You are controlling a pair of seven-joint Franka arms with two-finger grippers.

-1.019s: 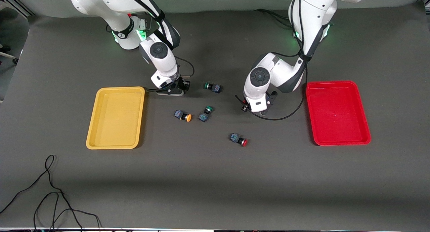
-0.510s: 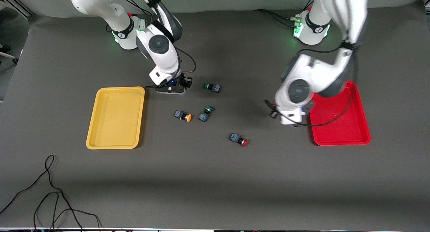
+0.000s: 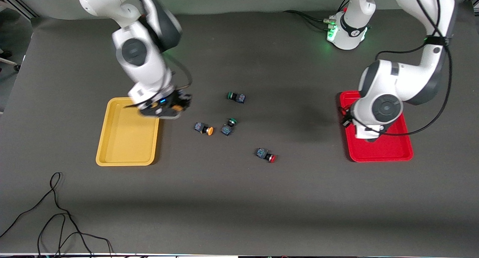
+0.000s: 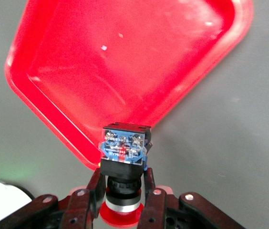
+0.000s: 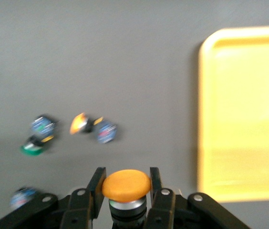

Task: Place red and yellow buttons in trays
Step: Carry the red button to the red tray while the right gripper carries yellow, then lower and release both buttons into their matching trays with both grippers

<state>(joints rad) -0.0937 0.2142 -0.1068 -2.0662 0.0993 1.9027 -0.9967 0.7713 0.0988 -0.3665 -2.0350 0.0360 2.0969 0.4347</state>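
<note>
Two white robot arms reach out from their bases. The left gripper (image 4: pixel 121 200) hangs in the air, its fingers (image 4: pixel 95 188) clamped on a red-capped button (image 4: pixel 123 164). The right gripper (image 5: pixel 124 202) is also raised, its fingers pinching a yellow-capped button (image 5: pixel 126 187).

Front view: high, facing robots, whole surface (image 3: pixel 239 198). Wrist views: close, looking down; each shares one tray with front.

My two arms are glossy white with dark grey joint bands and round grey caps, black cables looped alongside. Green lights glow at my bases. My fingers (image 4: pixel 151 193) are black, with silver screws.
</note>
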